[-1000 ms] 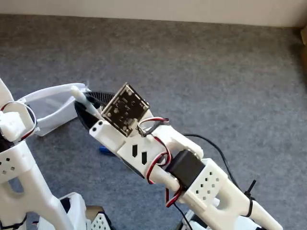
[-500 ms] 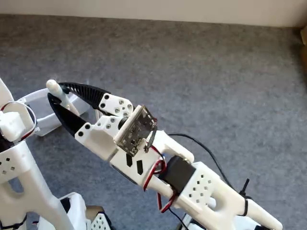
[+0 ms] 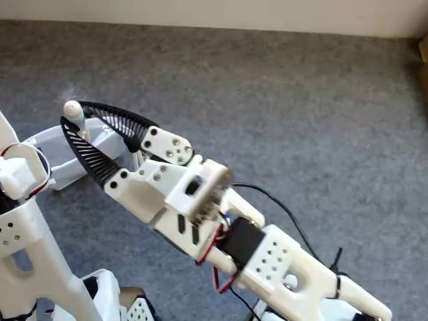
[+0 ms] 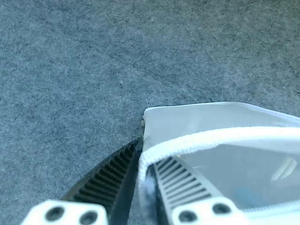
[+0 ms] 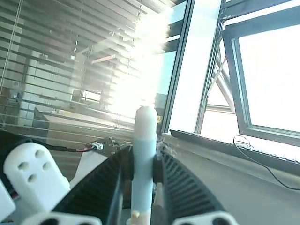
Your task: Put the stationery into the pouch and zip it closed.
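**A:** How will the pen (image 5: 144, 140) handle?

**B:** Light, stiff and smooth, I'd say, so it may slip or swivel. Your right claw (image 5: 143, 157) is clamped on its barrel, and the rounded end pokes past the fingertips. That grip should let you steer it in end-first

**A:** And the pouch (image 4: 197, 119)?

**B:** Soft and floppy, likely to sag shut. Your left claw (image 4: 144, 154) is pinched on its rim near one corner, propping the mouth open

**A:** Where do they sit?

**B:** From above, the pen's end hangs over the pouch, which lies on the grey mat (image 3: 301, 100). How high above it, I cannot tell
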{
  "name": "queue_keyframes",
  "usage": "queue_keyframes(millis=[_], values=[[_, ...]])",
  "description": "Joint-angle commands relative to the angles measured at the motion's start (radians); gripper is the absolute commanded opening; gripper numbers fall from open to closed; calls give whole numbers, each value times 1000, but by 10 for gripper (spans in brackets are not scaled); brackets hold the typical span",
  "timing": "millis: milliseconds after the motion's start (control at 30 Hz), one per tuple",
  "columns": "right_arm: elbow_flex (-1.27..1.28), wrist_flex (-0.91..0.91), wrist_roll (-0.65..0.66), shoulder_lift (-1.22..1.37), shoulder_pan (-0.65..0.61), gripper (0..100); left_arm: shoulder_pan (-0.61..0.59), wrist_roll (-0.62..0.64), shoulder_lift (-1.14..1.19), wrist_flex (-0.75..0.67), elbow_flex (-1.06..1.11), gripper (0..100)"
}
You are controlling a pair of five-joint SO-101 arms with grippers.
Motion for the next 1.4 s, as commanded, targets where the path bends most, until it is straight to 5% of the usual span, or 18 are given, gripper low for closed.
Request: queue_keyframes(millis=[0, 533, 867, 1067, 1367], values=[[-13, -84, -6, 70, -5, 5, 21, 12, 1, -14, 22, 7], [-12, -114, -5, 183, 73, 5, 22, 12, 1, -14, 22, 7], [-22, 220, 3, 182, 71, 5, 21, 12, 1, -14, 22, 7], [-19, 225, 173, 183, 70, 5, 24, 12, 1, -14, 22, 7], [-22, 225, 187, 183, 70, 7, 24, 12, 1, -14, 22, 7]])
